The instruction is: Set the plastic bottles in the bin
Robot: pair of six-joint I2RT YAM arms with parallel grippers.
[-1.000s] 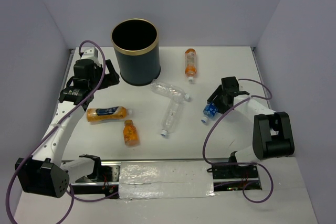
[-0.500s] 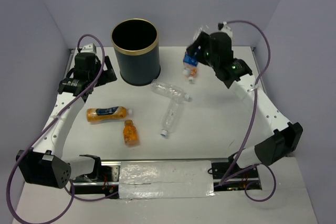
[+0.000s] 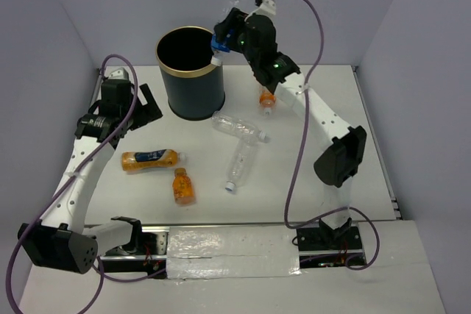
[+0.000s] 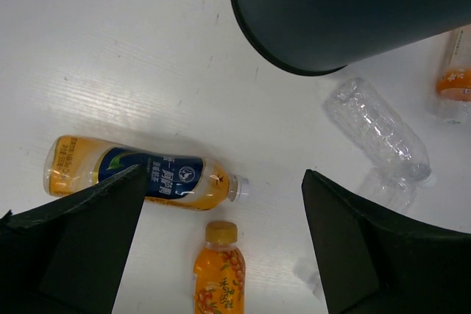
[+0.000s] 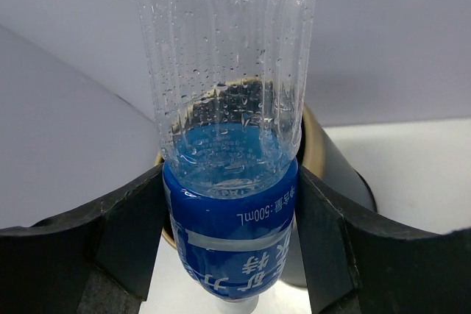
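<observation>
A: Right arm entry. What do we log for the right gripper (image 3: pixel 221 42)?

B: We log it clamped on the short blue-labelled bottle (image 5: pixel 228 182), one finger on either side of the label. The bottle hangs cap-down with its clear body up and droplets inside.

A: Position against the bin (image 3: pixel 190 79)?

B: In the top view the white cap sits at the right side of the gold rim, raised off the table (image 3: pixel 199 204). In the right wrist view we see the dark mouth directly behind the bottle. We cannot tell whether the cap is inside the rim line.

A: Left gripper (image 3: pixel 149 103)?

B: We note it spread wide, holding nothing, above the table to the left of the bin.

A: Bottles on the table?

B: We count five, all lying down. The blue-labelled orange bottle (image 4: pixel 129 174) and the small orange bottle (image 4: pixel 218 277) lie near each other, not touching. The far clear bottle (image 3: pixel 238 127) lies just in front of the bin. The near clear bottle (image 3: pixel 241 163) lies just beside it at an angle, and we cannot confirm contact. The third orange bottle (image 3: pixel 266 96) is partly hidden behind the right arm.
</observation>
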